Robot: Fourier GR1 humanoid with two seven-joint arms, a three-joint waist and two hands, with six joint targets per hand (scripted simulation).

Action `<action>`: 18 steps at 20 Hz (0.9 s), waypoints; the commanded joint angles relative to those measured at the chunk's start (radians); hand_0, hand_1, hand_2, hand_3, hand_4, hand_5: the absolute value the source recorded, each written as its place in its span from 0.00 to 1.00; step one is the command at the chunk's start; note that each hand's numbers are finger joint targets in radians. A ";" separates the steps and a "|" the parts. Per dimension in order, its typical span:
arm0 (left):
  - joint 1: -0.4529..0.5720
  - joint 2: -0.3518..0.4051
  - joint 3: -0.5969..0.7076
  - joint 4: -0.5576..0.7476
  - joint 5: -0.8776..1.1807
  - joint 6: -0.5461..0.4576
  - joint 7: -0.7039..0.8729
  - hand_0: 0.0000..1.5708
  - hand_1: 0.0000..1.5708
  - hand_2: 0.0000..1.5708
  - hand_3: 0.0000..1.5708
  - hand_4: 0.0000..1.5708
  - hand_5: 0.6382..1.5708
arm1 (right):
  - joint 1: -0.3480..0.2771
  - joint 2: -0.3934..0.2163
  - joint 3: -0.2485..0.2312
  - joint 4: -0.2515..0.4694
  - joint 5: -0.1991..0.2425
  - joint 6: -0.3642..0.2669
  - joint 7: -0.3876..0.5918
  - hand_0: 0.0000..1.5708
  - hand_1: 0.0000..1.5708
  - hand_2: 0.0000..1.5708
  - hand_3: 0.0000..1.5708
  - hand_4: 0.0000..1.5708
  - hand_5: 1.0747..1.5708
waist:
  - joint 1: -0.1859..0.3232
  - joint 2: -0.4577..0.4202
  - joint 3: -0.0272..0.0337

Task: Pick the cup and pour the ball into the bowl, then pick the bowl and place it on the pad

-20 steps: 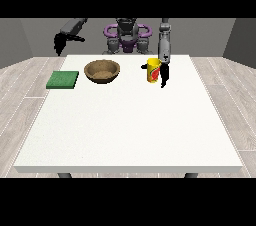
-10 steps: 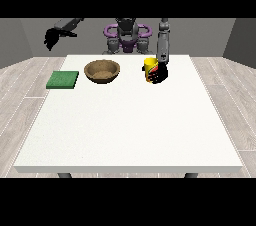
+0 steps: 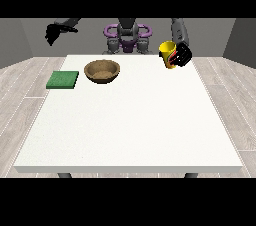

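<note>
Yellow cup lifted off the white table, tilted, fingers of hand at view's right curled round it. Brown bowl on table beside green pad, apart. Hand at view's left raised off-table, fingers unclear.

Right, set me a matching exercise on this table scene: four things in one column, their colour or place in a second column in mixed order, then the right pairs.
Things:
1. cup
2. bowl
3. pad
4. hand at the view's left

Descriptions:
A. green, flat on the table near its left edge
B. raised in the air, off the table, holding nothing
C. yellow, held above the table by the hand at the view's right
D. brown, standing on the table between the pad and the cup

Pairs: 1-C, 2-D, 3-A, 4-B
</note>
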 commanded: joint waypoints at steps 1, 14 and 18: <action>-0.129 0.036 -0.075 -0.012 -0.110 0.021 0.222 0.93 0.93 1.00 1.00 1.00 0.70 | 0.001 -0.027 -0.027 0.108 -0.005 0.054 -0.077 0.00 0.00 0.00 0.00 0.00 0.99 | 0.002 -0.001 -0.0012; -0.213 -0.114 -0.294 -0.022 -0.475 0.162 0.605 0.96 0.96 1.00 1.00 0.96 0.65 | -0.050 -0.043 -0.039 0.180 0.000 0.042 -0.058 0.00 0.00 0.00 0.00 0.00 1.00 | 0.008 -0.048 -0.0030; -0.292 -0.126 -0.410 0.000 -0.645 0.115 0.736 0.99 0.99 1.00 1.00 1.00 0.61 | -0.030 -0.057 -0.046 0.229 -0.003 0.075 -0.075 0.00 0.00 0.00 0.00 0.00 1.00 | 0.009 -0.107 -0.0018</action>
